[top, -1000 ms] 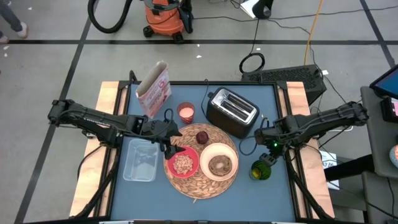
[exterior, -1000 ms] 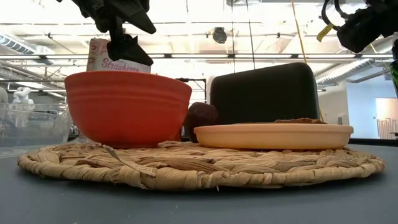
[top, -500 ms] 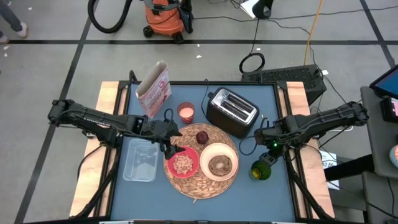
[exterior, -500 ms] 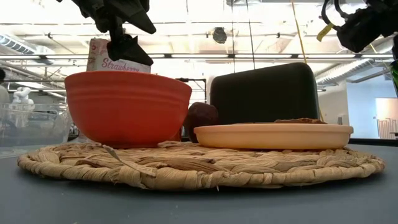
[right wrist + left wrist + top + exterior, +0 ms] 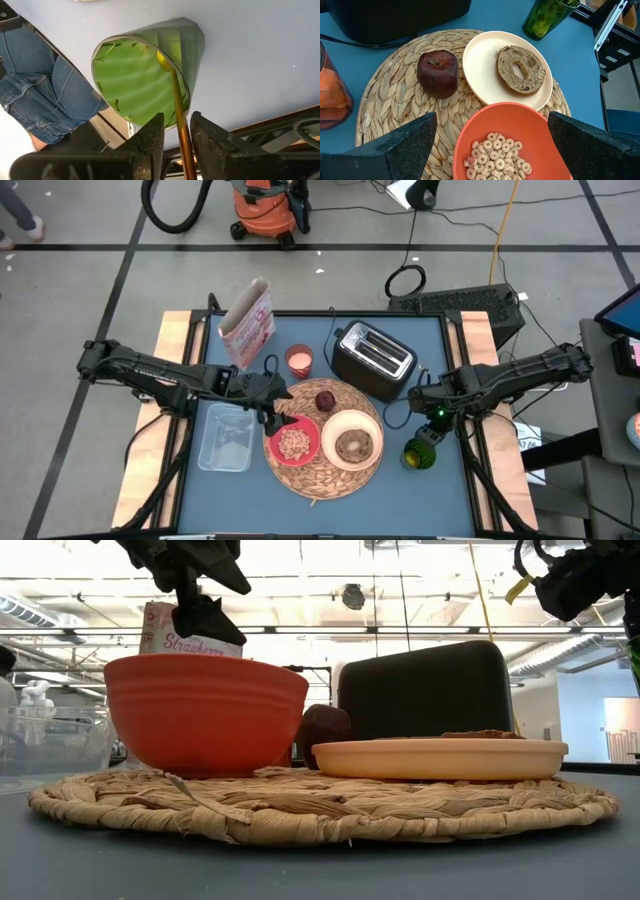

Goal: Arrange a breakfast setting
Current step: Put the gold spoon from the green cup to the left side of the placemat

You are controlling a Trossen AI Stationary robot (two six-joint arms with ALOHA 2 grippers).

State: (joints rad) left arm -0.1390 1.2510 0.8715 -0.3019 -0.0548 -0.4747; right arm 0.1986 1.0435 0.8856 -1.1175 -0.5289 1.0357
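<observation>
- High view: mat [image 5: 325, 450] is the landmark, centre of the blue worktop [image 5: 440, 480]. On the mat: red bowl [image 5: 293, 443] with cereal on its left part, plate [image 5: 352, 439] on its right part with toast [image 5: 353, 444] on it, fruit [image 5: 325, 400] at its far edge between the two.
- Toaster [image 5: 373, 359] just behind the mat, pink cup [image 5: 299, 361] behind its far-left edge, cereal box [image 5: 247, 323] further back left. Clear tub [image 5: 225, 437] left of the mat, green cup [image 5: 422, 452] right of the mat.
- Left claw [image 5: 275, 412] hangs over the mat's left edge, just beside the bowl. Right claw [image 5: 437, 418] is right of the mat, above the green cup.
- Low view: bowl [image 5: 205, 712] and plate [image 5: 440, 757] sit on the mat [image 5: 320, 805], fruit [image 5: 324, 732] between them, toaster [image 5: 425, 688] behind. Left claw [image 5: 190, 585] above the bowl, clear of it.
- Left wrist view: fingers [image 5: 400, 145] spread wide, nothing between them; bowl [image 5: 509, 145], fruit [image 5: 437, 73], toast [image 5: 521, 70] on plate [image 5: 480, 65] all on the mat [image 5: 390, 107] below.
- Right wrist view: claw [image 5: 176, 137] fingers on either side of the gold spoon [image 5: 177, 105] handle; spoon's bowl end is inside the green cup [image 5: 145, 75], off the mat. A person's jeans [image 5: 45, 95] show beyond the worktop.
</observation>
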